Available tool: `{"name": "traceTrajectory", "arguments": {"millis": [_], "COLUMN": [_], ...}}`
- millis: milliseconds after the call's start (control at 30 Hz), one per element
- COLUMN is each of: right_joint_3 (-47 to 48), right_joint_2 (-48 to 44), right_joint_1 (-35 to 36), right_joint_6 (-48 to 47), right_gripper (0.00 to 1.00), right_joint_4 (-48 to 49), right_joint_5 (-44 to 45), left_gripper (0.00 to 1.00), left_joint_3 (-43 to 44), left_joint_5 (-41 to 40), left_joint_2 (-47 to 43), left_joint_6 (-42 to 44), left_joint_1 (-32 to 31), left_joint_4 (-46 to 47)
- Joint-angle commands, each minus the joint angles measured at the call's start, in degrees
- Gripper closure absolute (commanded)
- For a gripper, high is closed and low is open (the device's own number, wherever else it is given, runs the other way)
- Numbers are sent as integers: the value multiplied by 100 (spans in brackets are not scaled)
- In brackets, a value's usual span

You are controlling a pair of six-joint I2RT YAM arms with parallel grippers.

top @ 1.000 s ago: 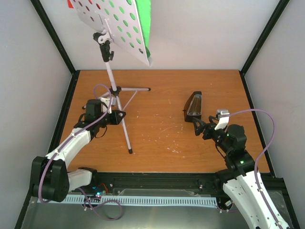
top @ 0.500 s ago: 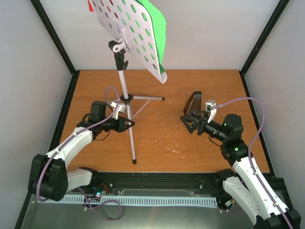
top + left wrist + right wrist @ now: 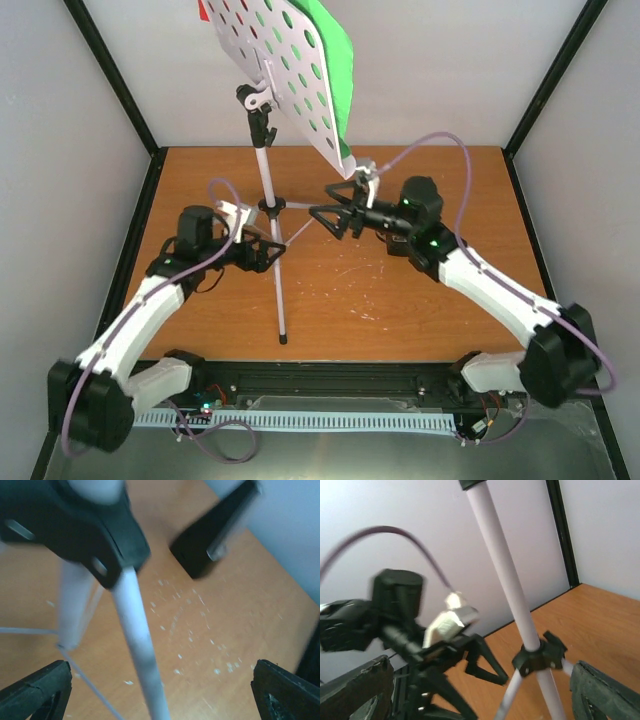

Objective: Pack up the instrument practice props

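looking down from above first. catching the left gripper (image 3: 272,252) spread wide, right up against the lower pole of the music stand (image 3: 266,170), just under the black leg hub (image 3: 270,207). over to the right gripper (image 3: 326,216), likewise spread wide, reaching in from the other side of that pole, near the hub but apart from it. high above both tools, the perforated desk (image 3: 280,60), tilted, with a green sheet (image 3: 335,60) poking out on the right gripper's side and a sliver of red sheet (image 3: 203,10) at the top corner.

on to the left wrist. fingers (image 3: 35,692) down in the two lower corners, wide apart, gripping nothing. between them and just ahead, a pale leg (image 3: 137,640) slanting down from the leg hub. further out, a blurred dark shape (image 3: 215,535) over the wooden table (image 3: 225,630); can't tell what.

right wrist now. fingers (image 3: 355,690) wide again, holding nothing. dead ahead between them, the pole and leg hub, near upright. past those, the left gripper, pointing back this way.
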Motion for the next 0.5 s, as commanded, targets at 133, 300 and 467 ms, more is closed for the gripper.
{"name": "traceTrajectory", "arguments": {"millis": [133,300,467], "right_joint_3": [1566,2915,3392], "right_joint_2": [1771,3013,3614], "right_joint_1": [364,547,605], "right_joint_6": [-506,-964,-1016], "right_gripper": [7,10,23], "right_joint_4": [428,-183,9], "right_joint_5": [226,-368,-668], "left_gripper": [0,1,1], "left_joint_3": [-220,-217,-263], "left_joint_5": [-2824,-2842,-2613], "left_joint_2": [-1932,-1885,-1791], "left_joint_6": [-451,-376,-443], "left_joint_1": [1473,1522,1522], "left_joint_4": [446,502,510]}}
